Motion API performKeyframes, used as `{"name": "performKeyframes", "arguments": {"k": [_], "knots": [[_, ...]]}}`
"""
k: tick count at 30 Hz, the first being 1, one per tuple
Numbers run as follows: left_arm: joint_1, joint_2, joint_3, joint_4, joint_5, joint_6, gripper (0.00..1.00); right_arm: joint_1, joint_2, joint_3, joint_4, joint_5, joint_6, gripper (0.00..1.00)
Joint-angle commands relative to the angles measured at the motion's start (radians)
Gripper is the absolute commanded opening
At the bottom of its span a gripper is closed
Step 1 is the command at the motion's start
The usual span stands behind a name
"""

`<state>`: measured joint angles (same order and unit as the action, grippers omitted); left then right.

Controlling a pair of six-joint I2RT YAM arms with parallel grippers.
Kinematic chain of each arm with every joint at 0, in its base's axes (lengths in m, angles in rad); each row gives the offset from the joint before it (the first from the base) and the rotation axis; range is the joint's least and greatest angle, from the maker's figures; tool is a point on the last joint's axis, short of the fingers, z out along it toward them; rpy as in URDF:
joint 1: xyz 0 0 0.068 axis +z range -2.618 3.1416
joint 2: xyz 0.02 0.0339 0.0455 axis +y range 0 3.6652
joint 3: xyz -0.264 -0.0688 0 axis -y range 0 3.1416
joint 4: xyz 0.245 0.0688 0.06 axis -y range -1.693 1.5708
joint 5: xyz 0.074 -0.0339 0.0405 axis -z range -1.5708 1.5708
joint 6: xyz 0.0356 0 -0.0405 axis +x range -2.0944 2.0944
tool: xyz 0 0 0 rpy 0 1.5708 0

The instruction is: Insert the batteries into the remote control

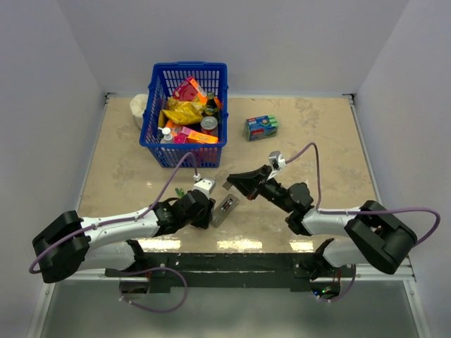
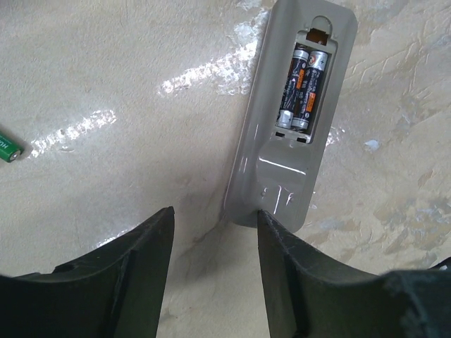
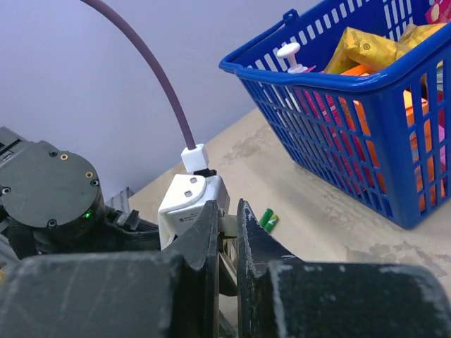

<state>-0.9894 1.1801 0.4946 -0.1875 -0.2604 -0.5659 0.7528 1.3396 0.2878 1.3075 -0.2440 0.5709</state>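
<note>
1. On the beige table (image 1: 317,141), a blue basket (image 1: 184,156) full of packets sits back left. A blue-green box (image 1: 261,127) lies to its right, its label too small to read.
2. Front and centre lies the remote control (image 2: 282,169): slim, grey, back up, compartment uncovered.
3. Left gripper (image 2: 215,225) hangs low over the table, fingers half open, the remote's rounded end just ahead of one fingertip.
4. Right gripper (image 3: 227,211) is raised just beyond the remote, fingers pressed together on a thin grey piece (image 3: 226,225).
5. Both batteries (image 2: 304,88) sit side by side inside the compartment. They're black with orange-and-white print I can't read.
6. Off to the left lies a green stick (image 2: 8,149), its lettering cut off at the frame edge.
</note>
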Motion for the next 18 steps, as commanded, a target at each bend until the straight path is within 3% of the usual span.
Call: {"name": "performKeyframes", "arguments": {"k": [1,6,18], "knots": [[0.005,-0.01,-0.007,0.06,-0.002,-0.026,0.55,0.003,0.038,0.014,0.074,0.028,-0.074,0.0],[0.003,-0.007,-0.002,0.057,-0.003,-0.023,0.55,0.022,0.147,0.001,0.202,0.031,-0.049,0.0],[0.005,0.001,-0.002,0.066,0.0,-0.031,0.54,0.051,0.273,-0.002,0.265,0.08,-0.028,0.0]]}}
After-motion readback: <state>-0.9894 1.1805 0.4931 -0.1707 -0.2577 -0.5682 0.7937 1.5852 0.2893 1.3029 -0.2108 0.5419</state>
